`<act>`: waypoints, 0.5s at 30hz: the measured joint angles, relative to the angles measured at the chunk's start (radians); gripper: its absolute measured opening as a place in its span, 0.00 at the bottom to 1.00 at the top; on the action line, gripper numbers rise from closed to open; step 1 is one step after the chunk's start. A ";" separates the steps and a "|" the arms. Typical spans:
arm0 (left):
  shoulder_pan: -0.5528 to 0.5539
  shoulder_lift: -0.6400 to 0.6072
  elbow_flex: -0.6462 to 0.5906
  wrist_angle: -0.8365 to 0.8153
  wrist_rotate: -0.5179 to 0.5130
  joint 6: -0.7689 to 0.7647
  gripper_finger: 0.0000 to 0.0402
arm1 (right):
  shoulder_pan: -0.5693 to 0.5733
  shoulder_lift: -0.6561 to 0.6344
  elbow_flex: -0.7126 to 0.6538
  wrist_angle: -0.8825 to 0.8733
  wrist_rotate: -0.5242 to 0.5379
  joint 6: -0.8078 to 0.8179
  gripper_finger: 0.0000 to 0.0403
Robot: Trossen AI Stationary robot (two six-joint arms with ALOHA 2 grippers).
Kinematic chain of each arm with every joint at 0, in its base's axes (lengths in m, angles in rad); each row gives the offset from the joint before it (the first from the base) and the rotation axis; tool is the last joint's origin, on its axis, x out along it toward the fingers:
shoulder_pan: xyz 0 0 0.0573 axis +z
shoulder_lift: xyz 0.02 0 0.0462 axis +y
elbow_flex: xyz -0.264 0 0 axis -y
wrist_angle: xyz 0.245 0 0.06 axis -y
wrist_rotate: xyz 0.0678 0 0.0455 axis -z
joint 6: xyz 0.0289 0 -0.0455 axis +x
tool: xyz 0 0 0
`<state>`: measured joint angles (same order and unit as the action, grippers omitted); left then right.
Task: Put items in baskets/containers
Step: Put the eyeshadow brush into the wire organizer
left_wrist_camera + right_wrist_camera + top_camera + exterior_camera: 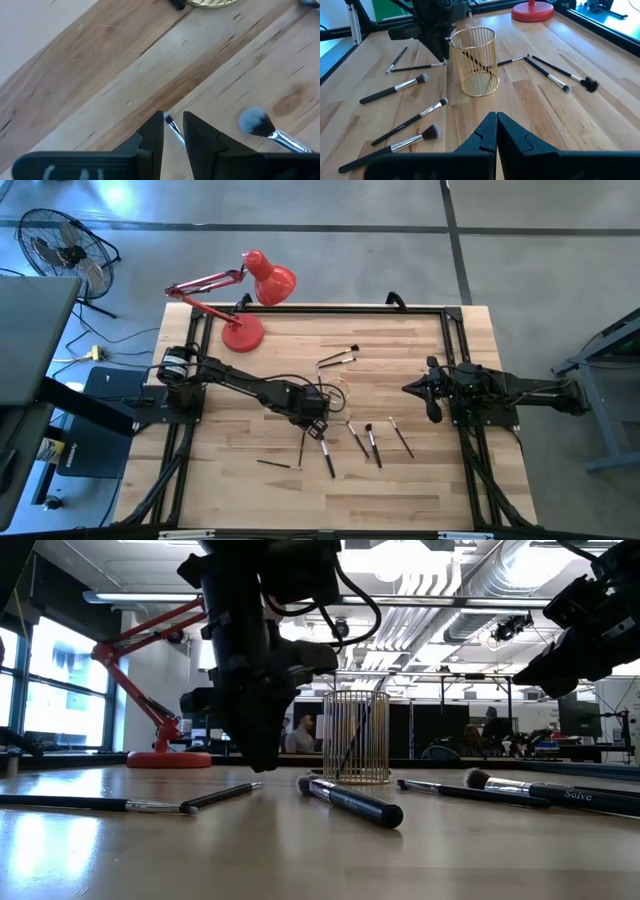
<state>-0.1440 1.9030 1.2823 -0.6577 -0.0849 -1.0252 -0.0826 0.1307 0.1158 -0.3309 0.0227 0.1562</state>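
A gold wire cup [475,62] stands upright near the table's middle [335,390], with one dark brush leaning inside it. Several makeup brushes lie flat on the wood around it [395,89] [410,122] [550,75] [372,442]. My left gripper [173,131] is low over the table just near-left of the cup [318,428] and narrowly open. Its fingers stand on either side of the bristle end of a thin brush [170,122] without plainly touching it. My right gripper [496,116] is shut, empty and raised, to the right of the cup [410,388].
A red desk lamp [245,300] stands at the far left of the table. A fluffy-headed brush [255,125] lies close beside my left gripper. More brushes lie toward the near edge [275,464] and beyond the cup [338,360]. A black frame runs along the table's edges [450,330].
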 joint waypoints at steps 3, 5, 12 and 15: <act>0.000 0.000 0.000 0.003 0.000 -0.004 0.18 | 0.000 0.000 0.000 0.000 0.000 0.000 0.00; 0.000 0.001 0.000 0.003 -0.001 -0.016 0.18 | 0.000 0.000 0.000 0.000 0.000 0.000 0.00; -0.001 0.056 0.005 0.020 0.031 -0.034 0.18 | 0.000 0.000 0.000 0.000 0.000 0.000 0.00; -0.002 0.059 0.003 0.023 0.032 -0.039 0.18 | 0.000 0.000 0.000 0.000 0.000 0.000 0.00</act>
<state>-0.1455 1.9621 1.2854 -0.6352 -0.0532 -1.0645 -0.0826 0.1307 0.1158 -0.3313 0.0227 0.1562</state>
